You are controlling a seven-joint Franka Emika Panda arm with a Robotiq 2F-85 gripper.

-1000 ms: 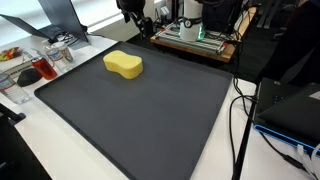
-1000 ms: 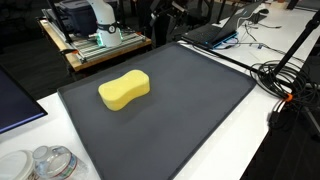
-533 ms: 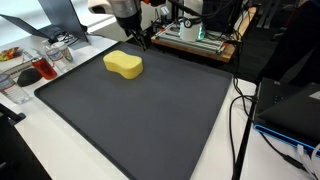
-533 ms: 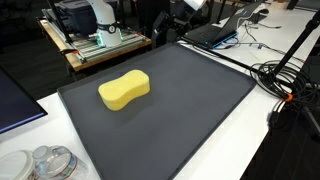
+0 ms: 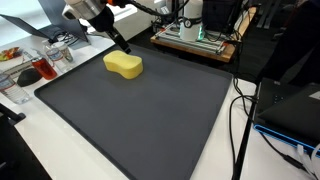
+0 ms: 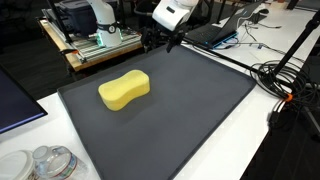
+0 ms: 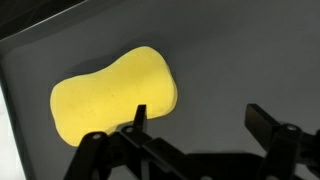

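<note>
**End effector and sponge, three views.** The end effector point(image 7: 198, 118) stood wide open in the wrist view. Its two dark fingers point(image 7: 140, 112) were set well apart, with mat and the sponge's right end between them, and they gripped nothing. The yellow sponge point(image 7: 115, 95) lay flat on the dark mat point(image 7: 240, 50), at about ten o'clock from the midpoint between the fingertips. One finger overlapped the sponge's lower edge in that picture, but no contact could be made out.

In an exterior view the end effector point(image 5: 124, 47) hung from the arm, which entered from eleven o'clock. The fingertips were pointing down just at twelve o'clock of the sponge point(image 5: 123, 65) and close to its far edge. In an exterior view taken from another place, the end effector point(image 6: 160, 42) appeared at about one o'clock of the sponge point(image 6: 124, 90), near the far border of the mat point(image 6: 190, 110). It was clear of the sponge's surface.

The sponge was peanut-shaped and unsquashed, and it rested in the far part of the mat point(image 5: 150, 120). The mat covered most of the white tabletop point(image 5: 60, 150). Clear plastic containers point(image 6: 50, 163) stood on the tabletop at seven o'clock of the sponge, off the mat. A bundle of black cables point(image 6: 285, 80) lay at three o'clock of the sponge, also off the mat.
</note>
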